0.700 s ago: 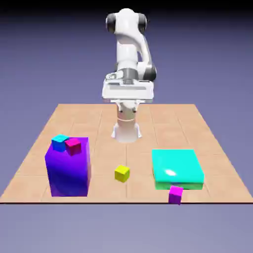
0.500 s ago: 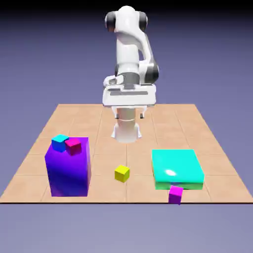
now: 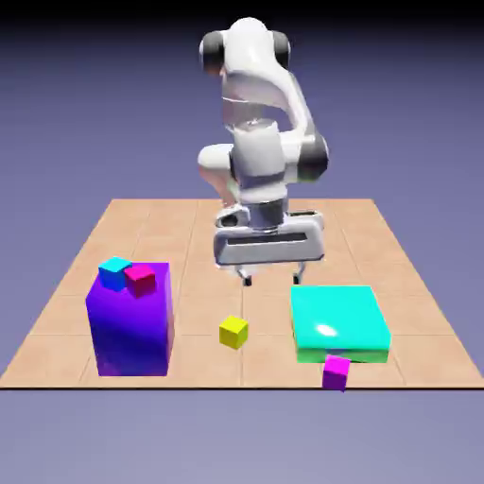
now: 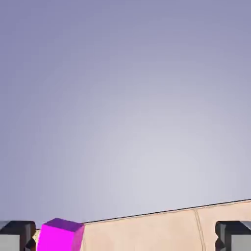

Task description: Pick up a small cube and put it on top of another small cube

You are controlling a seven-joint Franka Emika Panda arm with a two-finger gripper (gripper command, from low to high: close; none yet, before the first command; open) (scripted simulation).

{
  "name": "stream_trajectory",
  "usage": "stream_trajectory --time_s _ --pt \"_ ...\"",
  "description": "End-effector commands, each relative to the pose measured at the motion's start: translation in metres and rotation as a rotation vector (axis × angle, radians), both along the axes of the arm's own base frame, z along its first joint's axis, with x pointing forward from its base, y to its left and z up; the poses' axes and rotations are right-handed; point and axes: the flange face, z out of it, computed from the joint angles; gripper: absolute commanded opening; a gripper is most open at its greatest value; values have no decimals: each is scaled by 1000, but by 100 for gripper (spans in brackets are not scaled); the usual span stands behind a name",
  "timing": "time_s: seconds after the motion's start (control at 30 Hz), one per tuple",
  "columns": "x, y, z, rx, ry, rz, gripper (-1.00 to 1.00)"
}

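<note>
Relative to the flat glossy turquoise block [image 3: 338, 317], the small violet-magenta cube [image 3: 336, 372] sits just beside its near edge, and the wide-open, empty pincer [image 3: 273, 281] hovers beyond.

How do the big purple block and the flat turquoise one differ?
The purple block stands tall, while the turquoise block is low and flat. The purple one carries two small cubes on top, a blue one and a pink-red one; the turquoise one carries none. Both rest on the tabletop and are far bigger than the small cubes.
</note>
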Motion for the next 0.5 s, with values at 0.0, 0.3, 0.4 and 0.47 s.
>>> stream_trajectory --time_s 0.0,0.3,0.4,0.47 --pt "7 3 -6 9 33 -6 0" --pt "56 37 -73 83 338 -50 0" --pt "67 48 -97 103 440 -59 0" --pt "73 56 -114 114 508 -64 0"
